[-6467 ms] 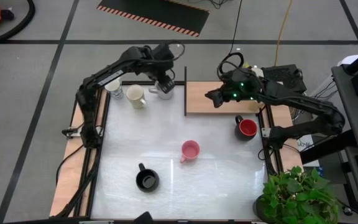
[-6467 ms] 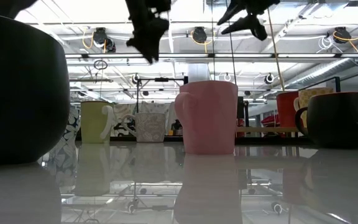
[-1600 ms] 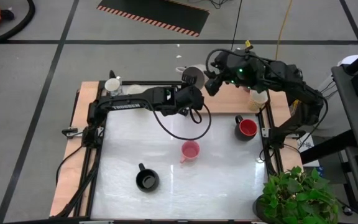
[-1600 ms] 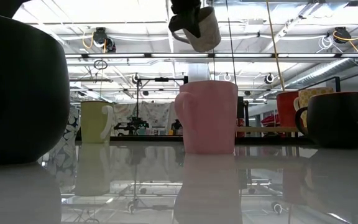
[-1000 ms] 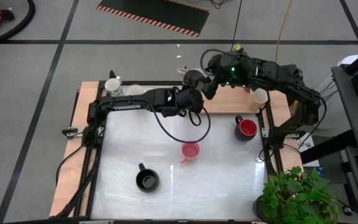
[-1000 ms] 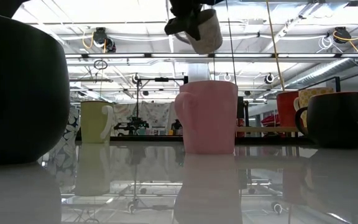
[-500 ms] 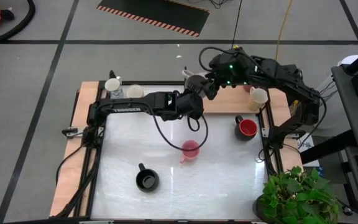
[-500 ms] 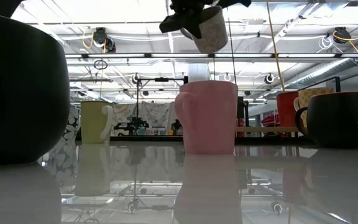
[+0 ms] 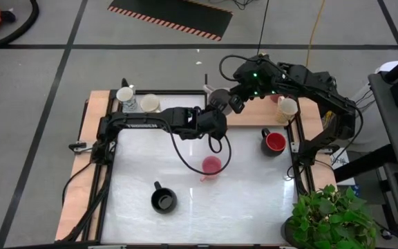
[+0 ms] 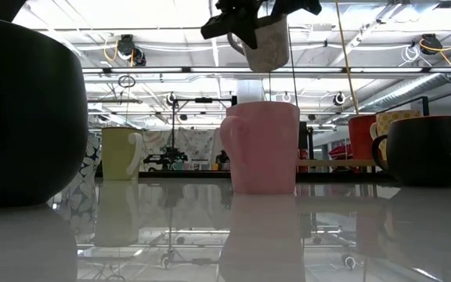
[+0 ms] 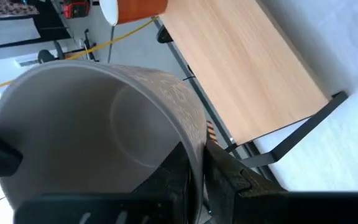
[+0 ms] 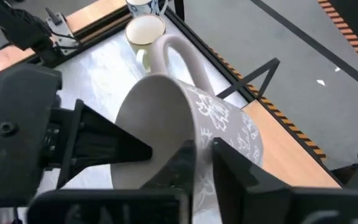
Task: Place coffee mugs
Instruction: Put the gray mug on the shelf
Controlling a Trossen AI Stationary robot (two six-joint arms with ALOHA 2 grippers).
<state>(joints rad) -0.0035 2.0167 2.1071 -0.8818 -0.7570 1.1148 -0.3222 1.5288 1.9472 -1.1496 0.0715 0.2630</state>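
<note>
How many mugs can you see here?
8: a grey mug held aloft by both arms, two pale ones far left, cream, red and black right, pink centre, black near. Others may be hidden.

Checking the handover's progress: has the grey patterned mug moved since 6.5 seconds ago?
Yes. The grey patterned mug has left its spot beside the cream mug and is now held aloft by both hands near the wooden board.
</note>
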